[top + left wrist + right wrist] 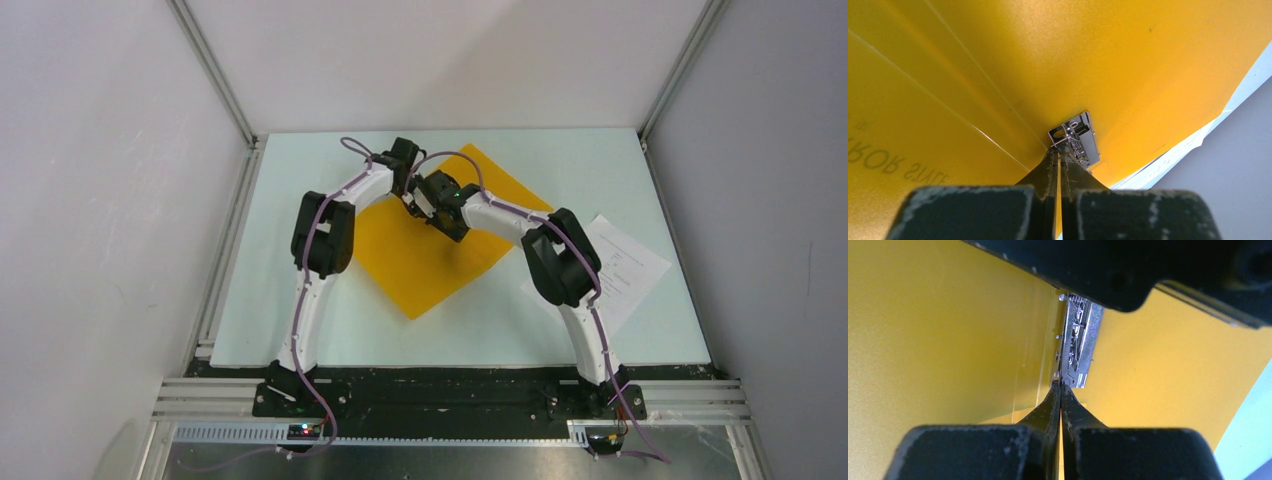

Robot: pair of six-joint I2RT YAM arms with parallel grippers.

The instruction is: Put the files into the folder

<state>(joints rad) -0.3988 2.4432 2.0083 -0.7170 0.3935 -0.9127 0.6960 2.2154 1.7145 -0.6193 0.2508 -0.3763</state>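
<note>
The orange-yellow folder (420, 265) lies open and flat in the middle of the table, turned like a diamond. A small metal clip (1083, 137) sits on its inner fold, and it also shows in the right wrist view (1079, 340). My left gripper (413, 208) is shut, its tips (1059, 150) touching one end of the clip. My right gripper (450, 228) is shut, its tips (1061, 385) against the clip's near end. I cannot tell whether either pinches it. The files (625, 265), white printed sheets, lie to the right, partly under my right arm.
The pale table (300, 300) is walled in by white panels on the left, back and right. My left arm's black body (1128, 270) hangs just beyond the clip in the right wrist view. The arm bases sit on a black rail (450, 395) at the near edge.
</note>
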